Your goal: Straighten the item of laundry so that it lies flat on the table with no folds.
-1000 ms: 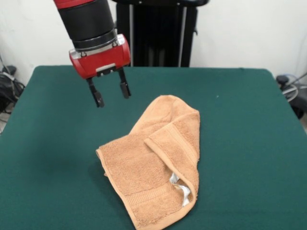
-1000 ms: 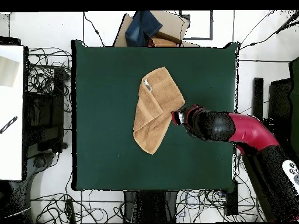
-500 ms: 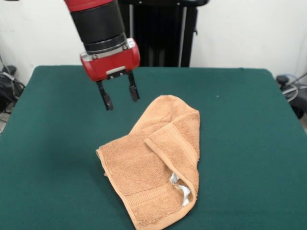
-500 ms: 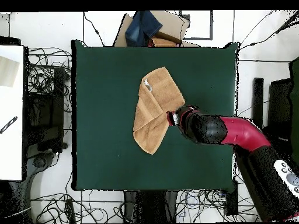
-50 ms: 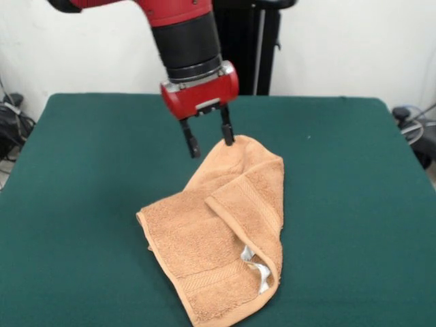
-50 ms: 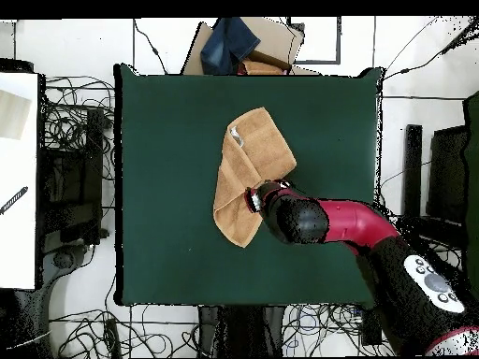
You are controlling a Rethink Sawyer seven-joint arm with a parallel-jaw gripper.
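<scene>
Presently the hand is hovering over the far corner of the towel, its two fingers spread apart and gripping nothing; one fingertip is showing against the cloth edge, the other over bare table. Near the table's middle, the towel is lying doubled over itself, a long flap covering one side and the white label peeking out at the near end. Judged step: approaching for a grasp. Next, the hand is probably needing to descend, pinch the top layer only, and draw the flap outward.

arm: red, black cuff | fingers: thin, black
</scene>
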